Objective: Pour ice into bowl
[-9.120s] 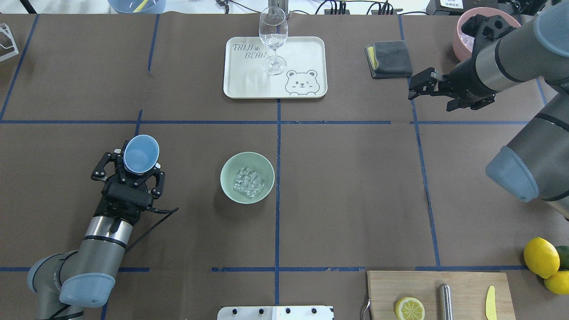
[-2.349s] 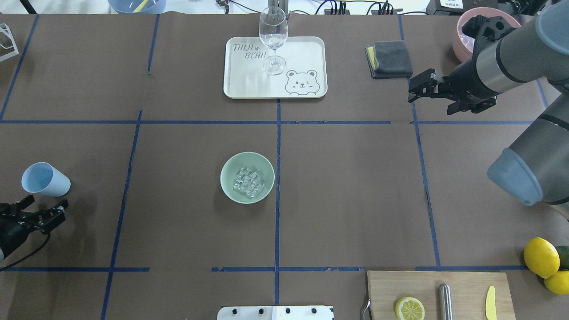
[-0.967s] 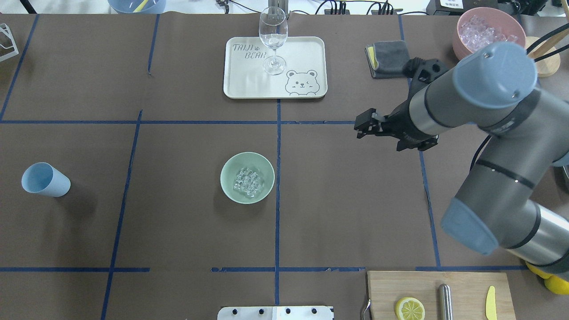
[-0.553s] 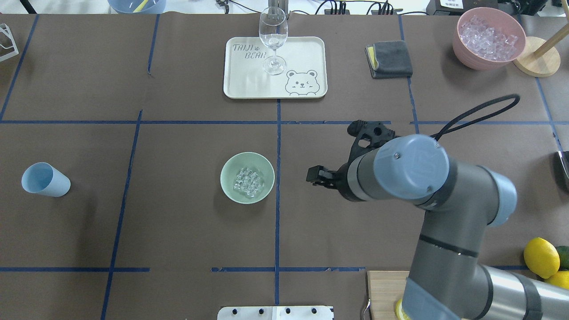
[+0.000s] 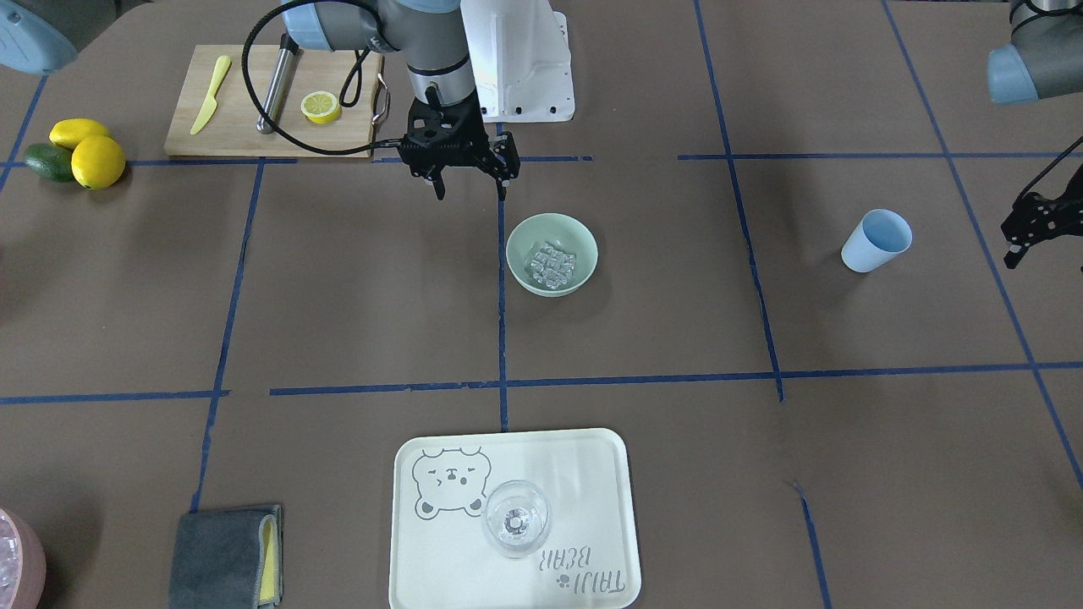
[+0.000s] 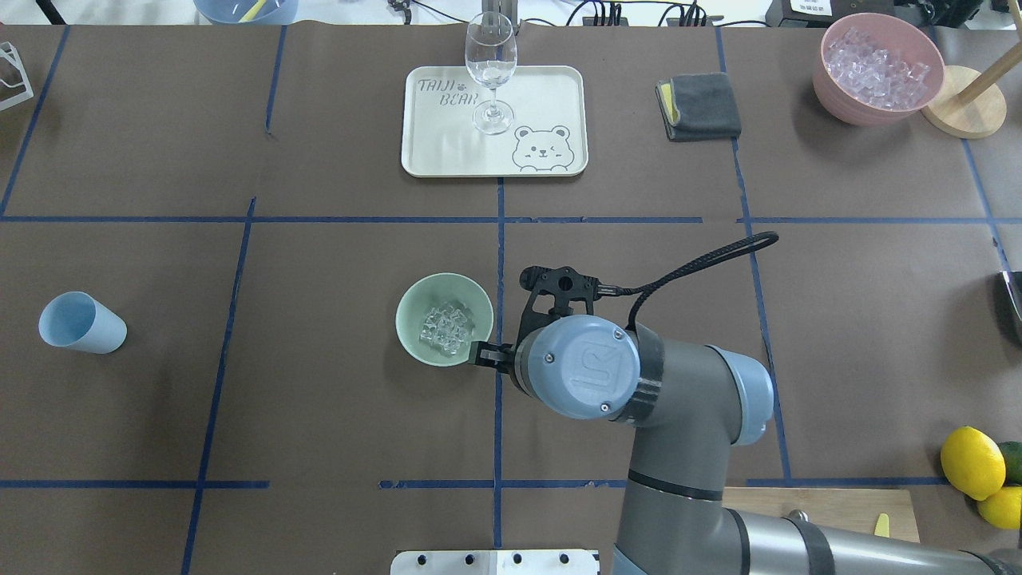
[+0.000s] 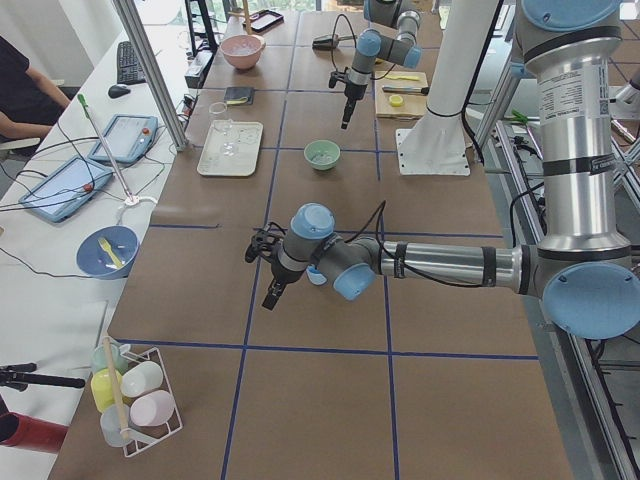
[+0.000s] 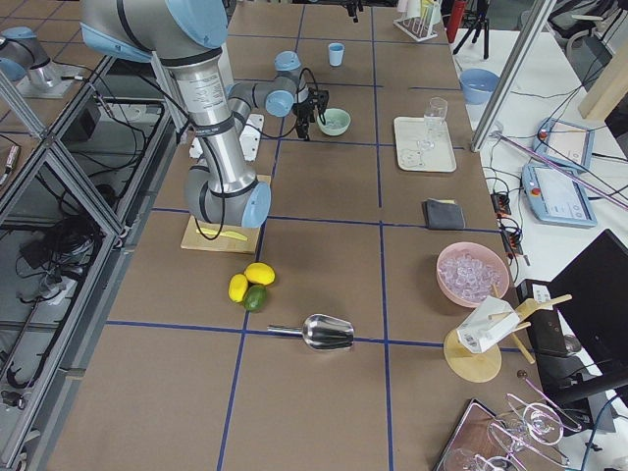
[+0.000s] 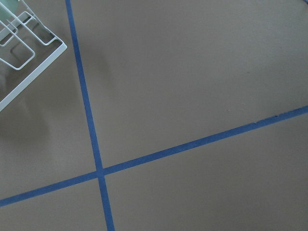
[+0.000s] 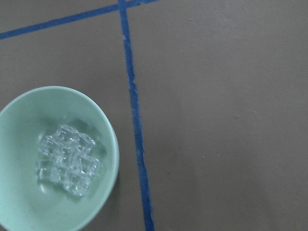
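The mint-green bowl (image 6: 415,297) stands mid-table with the ice (image 6: 445,327) heaped inside; both show in the front view as bowl (image 5: 584,244) and ice (image 5: 550,264). My right gripper (image 5: 470,193) is open and empty, pointing down just beside the bowl's rim on my right, near side. Overhead, my wrist hides all but one of its fingertips (image 6: 483,352). The right wrist view shows the bowl (image 10: 24,120) with ice (image 10: 65,161) at lower left. My left gripper (image 5: 1007,245) is open and empty, well away from the empty blue cup (image 6: 81,323).
A cream tray (image 6: 551,96) with a wine glass (image 6: 490,64) sits at the far middle. A grey cloth (image 6: 699,104) and a pink bowl of ice (image 6: 834,92) are far right. Lemons (image 6: 970,461) and a cutting board (image 5: 245,127) are near right. A wire rack (image 9: 24,48) shows in the left wrist view.
My left gripper set the blue cup down at the left and drew back out of the overhead view. My right arm swung from the far right to the bowl's right rim.
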`<state>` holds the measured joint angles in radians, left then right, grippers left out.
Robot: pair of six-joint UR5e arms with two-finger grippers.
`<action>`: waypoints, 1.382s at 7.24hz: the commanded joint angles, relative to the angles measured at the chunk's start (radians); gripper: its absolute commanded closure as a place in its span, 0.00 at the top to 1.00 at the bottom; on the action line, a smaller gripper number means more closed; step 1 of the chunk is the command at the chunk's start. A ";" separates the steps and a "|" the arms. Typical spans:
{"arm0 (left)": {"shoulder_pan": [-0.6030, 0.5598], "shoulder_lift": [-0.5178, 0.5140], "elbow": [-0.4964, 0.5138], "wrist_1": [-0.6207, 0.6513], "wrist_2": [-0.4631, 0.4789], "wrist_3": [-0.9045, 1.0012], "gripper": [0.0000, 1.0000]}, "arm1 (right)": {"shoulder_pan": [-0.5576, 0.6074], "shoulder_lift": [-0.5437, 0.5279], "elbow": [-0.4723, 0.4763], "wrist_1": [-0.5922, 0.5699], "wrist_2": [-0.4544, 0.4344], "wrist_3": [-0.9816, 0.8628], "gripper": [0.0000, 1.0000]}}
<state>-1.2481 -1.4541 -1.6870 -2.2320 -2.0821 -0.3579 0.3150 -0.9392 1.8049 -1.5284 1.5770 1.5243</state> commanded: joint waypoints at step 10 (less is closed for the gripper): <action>-0.011 0.036 0.010 -0.079 -0.003 0.019 1.00 | 0.093 0.195 -0.321 0.007 0.158 -0.297 0.26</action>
<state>-1.2591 -1.4411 -1.6845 -2.2541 -2.0847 -0.3378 0.4080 -0.7507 1.4923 -1.5233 1.7338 1.2231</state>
